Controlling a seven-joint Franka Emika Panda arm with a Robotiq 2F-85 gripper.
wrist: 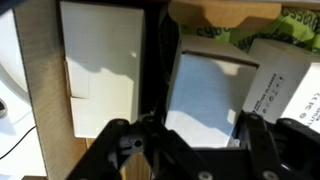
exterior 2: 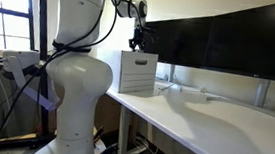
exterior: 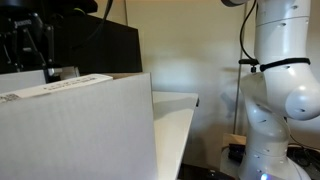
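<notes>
Directly over an open box (exterior 2: 138,73), the gripper (exterior 2: 135,45) of a white robot arm (exterior 2: 74,77) hangs at the end of a white desk (exterior 2: 224,120), with a row of dark monitors (exterior 2: 221,39) behind. The box shows in both exterior views. In an exterior view it fills the foreground, and the gripper (exterior: 42,62) sits right at its top rim.

The wrist view looks straight down into the box. A brown flap (wrist: 38,90) edges one side. A white carton (wrist: 100,70) lies on one side, and a dark gap (wrist: 158,70) runs down the middle. Across it lies a white packet (wrist: 205,95), next to green-and-white packs (wrist: 290,70).

The jaws stand partly apart, one finger (wrist: 112,140) out to each side, and the white packet is most likely held between them. The white packet is inside the box, reaching a little ahead of the jaws, within the span of the two fingers. Its long axis appears to run away from the wrist, across the line along which the jaws close, so they likely hold its narrow sides. The jaws stand barely inside the box, about level with its top rim.
</notes>
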